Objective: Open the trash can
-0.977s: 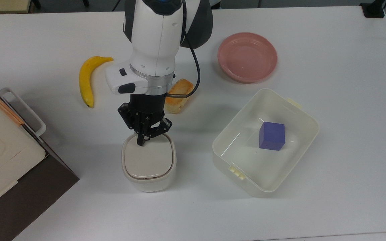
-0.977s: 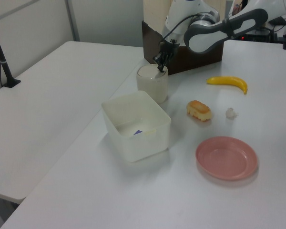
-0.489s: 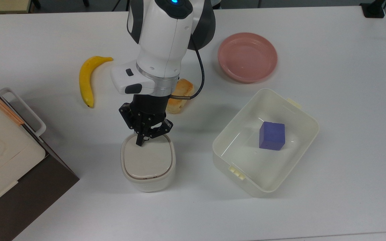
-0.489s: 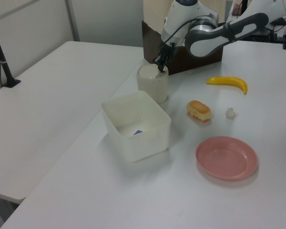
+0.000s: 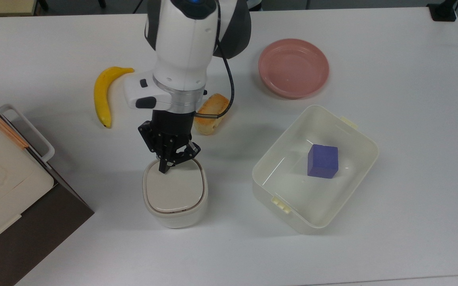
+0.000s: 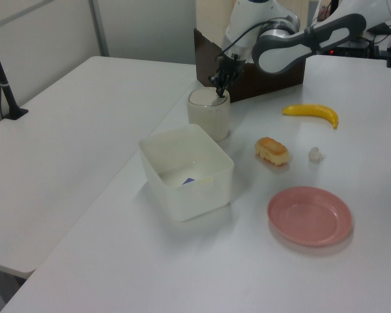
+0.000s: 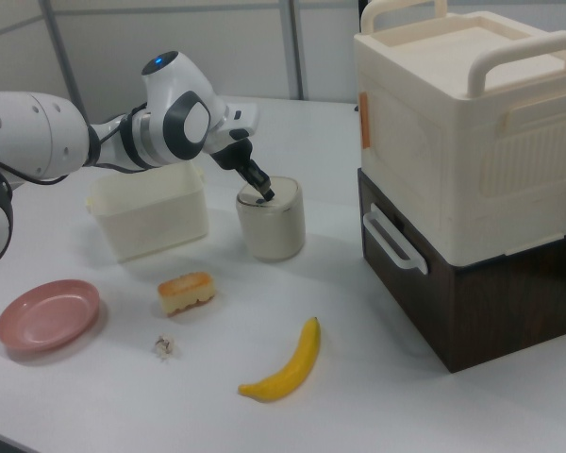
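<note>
Claw (image 5: 164, 167), fingers pressed together, tips down on the bin's (image 5: 175, 193) lid at its 11 o'clock edge in the top view, mid-bench; lid is shut, so opening remains.

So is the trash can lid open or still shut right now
Shut. The lid lies flat on the trash can, with the gripper touching its back edge.

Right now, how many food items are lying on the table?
2. The banana lies at the top view's left of the arm, and the bread roll lies just behind the trash can, partly under the arm. Nothing else looks edible.
</note>
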`<move>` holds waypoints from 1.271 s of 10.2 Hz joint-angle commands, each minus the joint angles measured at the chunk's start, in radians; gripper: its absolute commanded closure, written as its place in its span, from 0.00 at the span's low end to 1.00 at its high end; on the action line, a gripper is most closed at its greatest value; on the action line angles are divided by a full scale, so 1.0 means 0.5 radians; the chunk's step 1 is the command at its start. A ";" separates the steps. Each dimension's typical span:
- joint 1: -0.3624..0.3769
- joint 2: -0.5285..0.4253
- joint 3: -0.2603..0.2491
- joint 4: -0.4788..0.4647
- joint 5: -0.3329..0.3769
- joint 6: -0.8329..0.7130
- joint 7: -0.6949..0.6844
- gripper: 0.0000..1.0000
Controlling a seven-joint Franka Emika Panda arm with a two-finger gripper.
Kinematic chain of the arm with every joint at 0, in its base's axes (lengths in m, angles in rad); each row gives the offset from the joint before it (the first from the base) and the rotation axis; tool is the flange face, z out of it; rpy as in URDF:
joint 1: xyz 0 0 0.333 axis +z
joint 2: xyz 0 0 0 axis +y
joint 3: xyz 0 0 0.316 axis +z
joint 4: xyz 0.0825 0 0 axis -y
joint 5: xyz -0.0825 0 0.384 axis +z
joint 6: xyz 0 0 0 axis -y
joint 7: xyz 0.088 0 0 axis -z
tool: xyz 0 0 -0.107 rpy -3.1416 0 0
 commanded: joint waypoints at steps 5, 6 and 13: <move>-0.006 -0.288 -0.002 0.016 0.164 -0.372 0.028 1.00; -0.009 -0.334 -0.002 0.013 0.173 -0.432 0.022 1.00; -0.119 -0.671 -0.008 0.007 0.483 -0.997 -0.570 1.00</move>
